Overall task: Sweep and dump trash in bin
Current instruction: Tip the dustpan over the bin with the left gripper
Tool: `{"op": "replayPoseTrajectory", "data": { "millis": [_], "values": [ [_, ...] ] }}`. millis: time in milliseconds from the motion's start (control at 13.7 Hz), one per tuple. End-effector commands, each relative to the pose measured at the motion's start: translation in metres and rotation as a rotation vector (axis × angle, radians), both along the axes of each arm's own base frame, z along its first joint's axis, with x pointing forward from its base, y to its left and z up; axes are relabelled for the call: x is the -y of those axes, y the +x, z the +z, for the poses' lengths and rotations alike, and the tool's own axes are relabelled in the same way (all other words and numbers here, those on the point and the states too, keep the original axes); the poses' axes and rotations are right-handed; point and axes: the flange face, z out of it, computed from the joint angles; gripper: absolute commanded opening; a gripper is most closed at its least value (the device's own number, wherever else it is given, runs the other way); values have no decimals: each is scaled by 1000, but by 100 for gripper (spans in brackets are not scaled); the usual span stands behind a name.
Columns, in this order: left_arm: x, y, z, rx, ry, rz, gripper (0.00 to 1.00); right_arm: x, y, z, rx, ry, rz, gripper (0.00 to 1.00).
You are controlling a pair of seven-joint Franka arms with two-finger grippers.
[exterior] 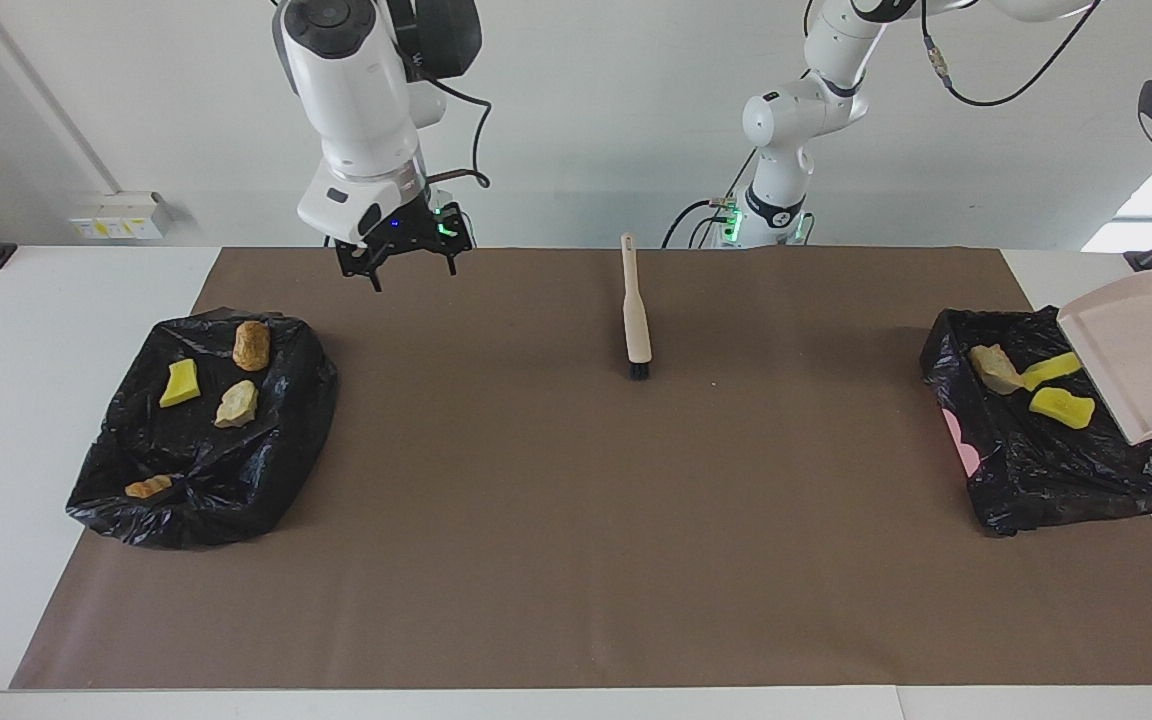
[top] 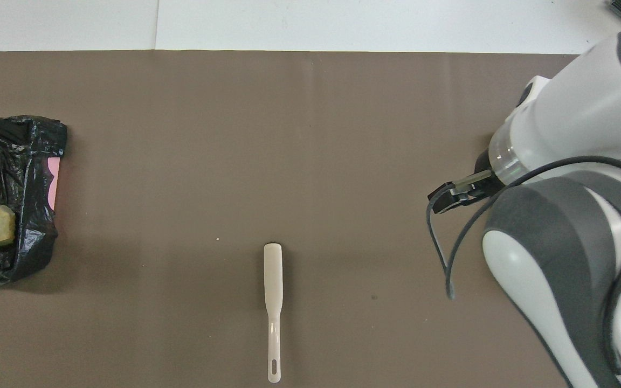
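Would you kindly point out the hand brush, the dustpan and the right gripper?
hand brush (exterior: 636, 320): facing view, middle of its handle.
dustpan (exterior: 1141, 355): facing view, its tilted pan floor.
right gripper (exterior: 398, 268): facing view, between its fingertips.

White table, brown mat, brush

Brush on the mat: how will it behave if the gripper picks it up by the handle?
The brush looks like rigid plastic, so probably stiff. Its handle is thin and smooth, so it may slip or pivot in the fingers. The bristle end looks bulkier, so held by the handle end it would likely droop.
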Motion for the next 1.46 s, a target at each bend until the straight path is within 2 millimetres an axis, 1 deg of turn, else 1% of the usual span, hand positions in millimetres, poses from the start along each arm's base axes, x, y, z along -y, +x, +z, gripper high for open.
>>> {"op": "replayPoseTrajectory", "data": {
  "millis": [0, 73, 220, 293, 366, 439, 512, 659, 732, 805, 878, 951, 1098, 1171, 1244, 1390],
  "values": [
    [25, -7, 26, 22, -29, 10, 0, 55, 8, 13, 9, -24, 21, 100],
    [29, -12, 29, 39, -87, 23, 0, 73, 10, 13, 8, -22, 9, 100],
    [40, -26, 42, 74, -210, 51, 0, 123, 18, 14, 40, -12, -87, 100],
    [46, -31, 44, 100, -269, 87, 0, 142, 21, 17, 73, -7, -116, 100],
    [56, -35, 44, 136, -316, 149, 0, 157, 22, 18, 81, -7, -143, 100],
    [73, -41, 46, 171, -351, 228, 0, 164, 21, 18, 81, -1, -163, 100],
    [86, -41, 38, 188, -388, 301, 0, 170, 17, 24, 89, -1, -209, 100],
    [116, -46, 27, 263, -539, 485, 0, 170, 4, 43, 123, -3, -346, 100],
    [129, -50, 20, 316, -588, 623, 0, 169, -2, 50, 132, -4, -348, 100],
    [154, -47, 10, 335, -620, 701, 0, 169, -6, 54, 134, -2, -319, 100],
    [171, -45, 2, 360, -670, 814, 0, 172, -9, 53, 125, 1, -289, 100],
    [198, -43, -6, 377, -702, 912, 0, 173, -10, 53, 122, 14, -289, 100],
    [263, -38, -22, 442, -716, 1036, 0, 172, -11, 52, 112, 18, -287, 100],
    [306, -37, -34, 478, -724, 1085, 0, 163, -11, 53, 113, 19, -269, 100],
    [336, -38, -43, 518, -734, 1140, 0, 156, -10, 53, 113, 17, -257, 100],
    [377, -37, -58, 543, -791, 1220, 0, 150, -10, 53, 115, 18, -244, 100]
  ]
}}
